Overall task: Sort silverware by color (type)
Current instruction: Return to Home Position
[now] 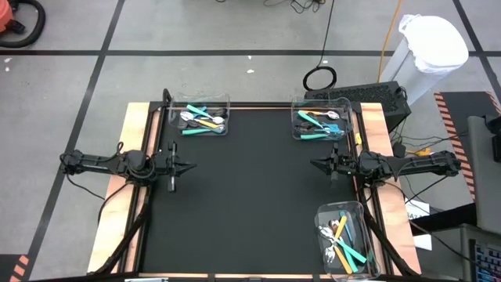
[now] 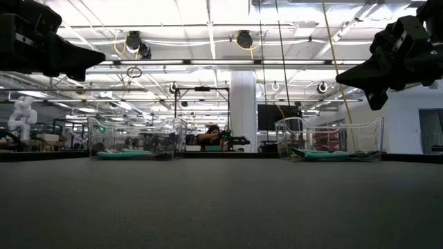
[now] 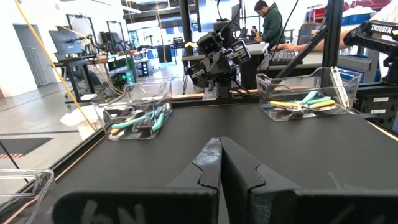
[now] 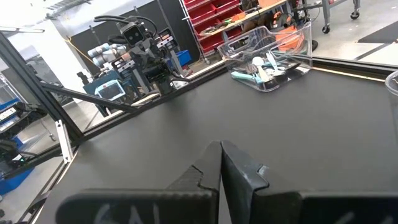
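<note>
Near R corner: clear bin (image 1: 321, 213) holds teal- and orange-handled silverware (image 1: 342, 237). Mid-table, over the black mat (image 1: 250, 211), my L gripper (image 1: 190, 166) and R gripper (image 1: 315, 164) hover at opposite edges, facing in, fingers pressed together, holding nothing. Far side: far-L bin (image 1: 178, 106) & far-R bin (image 1: 301, 106), each w/ more teal-handled spoons.

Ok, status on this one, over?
Left gripper shut, empty, left side. Right gripper shut, empty, right side. Silverware in three bins. Nothing in the way.
</note>
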